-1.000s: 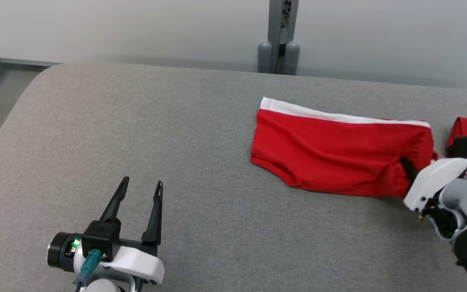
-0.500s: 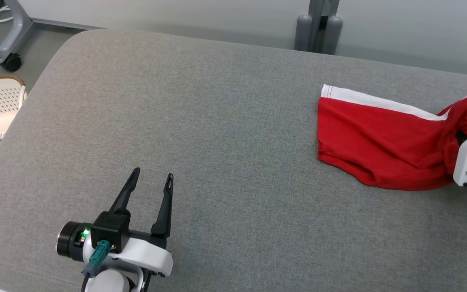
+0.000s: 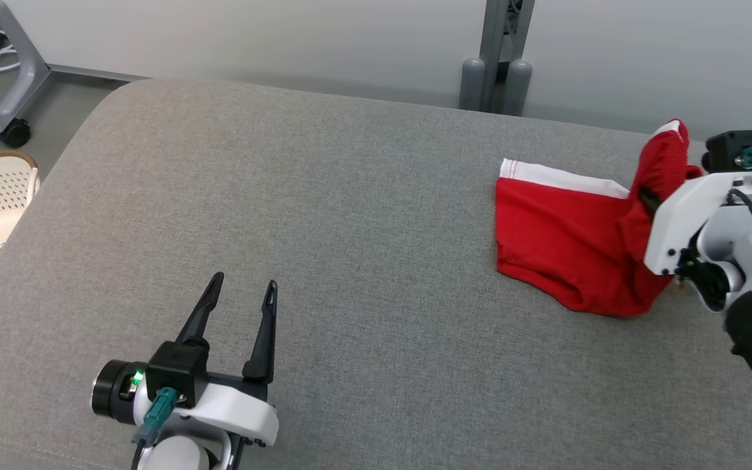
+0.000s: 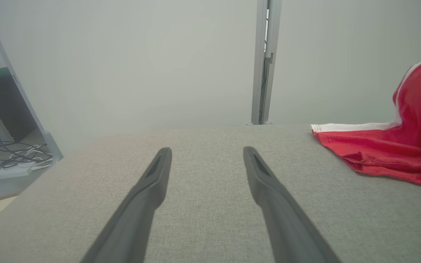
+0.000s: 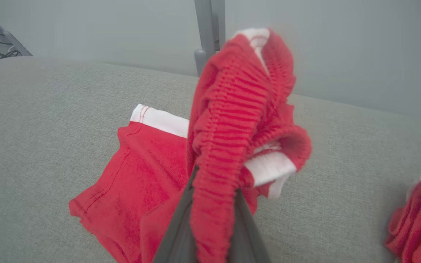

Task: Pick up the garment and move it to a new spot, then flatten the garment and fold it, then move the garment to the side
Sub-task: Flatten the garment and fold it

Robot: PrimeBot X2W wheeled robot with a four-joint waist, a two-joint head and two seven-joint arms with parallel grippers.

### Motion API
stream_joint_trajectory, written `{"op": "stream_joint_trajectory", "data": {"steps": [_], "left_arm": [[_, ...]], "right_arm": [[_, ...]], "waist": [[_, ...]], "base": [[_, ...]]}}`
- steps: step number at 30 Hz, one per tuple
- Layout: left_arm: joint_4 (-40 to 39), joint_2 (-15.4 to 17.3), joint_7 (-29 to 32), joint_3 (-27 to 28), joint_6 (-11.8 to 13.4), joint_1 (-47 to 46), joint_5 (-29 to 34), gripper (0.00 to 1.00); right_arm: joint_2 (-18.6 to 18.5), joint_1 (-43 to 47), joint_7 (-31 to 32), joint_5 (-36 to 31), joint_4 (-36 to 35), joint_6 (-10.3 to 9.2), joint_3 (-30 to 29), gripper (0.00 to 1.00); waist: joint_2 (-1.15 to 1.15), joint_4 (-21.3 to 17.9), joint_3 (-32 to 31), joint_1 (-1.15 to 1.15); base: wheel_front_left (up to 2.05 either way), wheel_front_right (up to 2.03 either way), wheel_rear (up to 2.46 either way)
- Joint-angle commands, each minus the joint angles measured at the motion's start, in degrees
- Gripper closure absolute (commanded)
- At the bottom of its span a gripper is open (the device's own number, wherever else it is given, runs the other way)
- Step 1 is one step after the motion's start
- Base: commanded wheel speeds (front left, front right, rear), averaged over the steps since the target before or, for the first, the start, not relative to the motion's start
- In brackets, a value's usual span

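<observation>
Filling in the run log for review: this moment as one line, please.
right gripper: shut on red garment at waistband, that end raised | left gripper: open, empty, above grey surface | garment's other end: on surface

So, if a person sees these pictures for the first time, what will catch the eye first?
First comes the red garment with its white band, bright on the grey surface at the right side. The right hand is shut on its gathered end and holds that end up, while the rest lies flat. Next comes the left hand, open and empty, low at the near left.
</observation>
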Motion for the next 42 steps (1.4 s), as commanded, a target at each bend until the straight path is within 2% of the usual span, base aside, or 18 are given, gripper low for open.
{"op": "stream_joint_trajectory", "data": {"steps": [1, 9, 19, 26, 27, 28, 29, 34, 42], "left_arm": [[-0.11, 0.19, 0.03, 0.0, 0.38, 0.54, -0.22, 0.0], [-0.06, 0.2, 0.03, -0.45, 0.25, 0.76, -1.04, 0.0], [-0.49, 0.18, 0.03, -2.0, 0.84, -0.88, -2.44, 0.0], [-0.56, 0.19, 0.03, -3.16, 1.24, -1.68, -3.37, 0.0], [-0.58, 0.19, 0.03, -3.34, 1.38, -1.8, -3.45, 0.0], [-0.63, 0.19, 0.03, -3.5, 1.48, -1.86, -3.46, 0.0], [-0.66, 0.18, 0.03, -3.69, 1.61, -1.95, -3.63, 0.0], [-0.38, 0.19, 0.03, -3.77, 1.78, -2.04, -3.74, 0.0], [0.06, 0.19, 0.03, -2.99, 1.45, -1.29, -2.73, 0.0]], "right_arm": [[0.65, -0.49, 0.44, 0.66, -0.66, 0.01, 0.01, 1.0], [3.6, 0.78, 3.07, 4.58, -3.36, 0.01, -0.89, 1.0], [4.52, -2.13, -0.31, 2.39, 3.37, 0.02, -0.06, 1.0], [4.86, -3.29, -1.65, 1.57, 4.57, 0.02, 0.55, 1.0], [5.11, -3.16, -1.24, 1.88, 4.62, 0.02, 0.51, 0.91], [5.16, -2.99, -0.84, 2.07, 4.7, 0.02, 0.53, 0.56], [5.08, -2.73, -0.23, 2.07, 4.92, 0.01, 0.77, 0.0], [5.35, -2.47, 0.59, 1.79, 4.85, 0.01, 1.9, 0.0], [6.08, -3.38, -0.24, 0.09, 3.04, 0.01, 4.62, 0.0]], "waist": [[0.0, -0.01, -0.21, 0.0], [0.0, 1.91, 0.17, 0.0], [0.0, 6.7, 4.29, 0.0], [0.0, 8.7, 6.27, 0.0], [0.0, 8.89, 6.45, 0.0], [0.0, 9.04, 6.6, 0.0], [0.0, 9.19, 6.71, 0.0], [0.0, 9.21, 6.6, 0.0], [0.0, 6.55, 3.51, 0.0]], "base": [[0.0, 0.0, 0.0], [0.0, 0.0, 0.0], [0.0, 0.0, 0.0], [0.0, 0.0, 0.0], [0.0, 0.0, 0.0], [0.0, 0.0, 0.0], [0.0, 0.0, 0.0], [0.0, 0.0, 0.0], [0.0, 0.0, 0.0]]}}
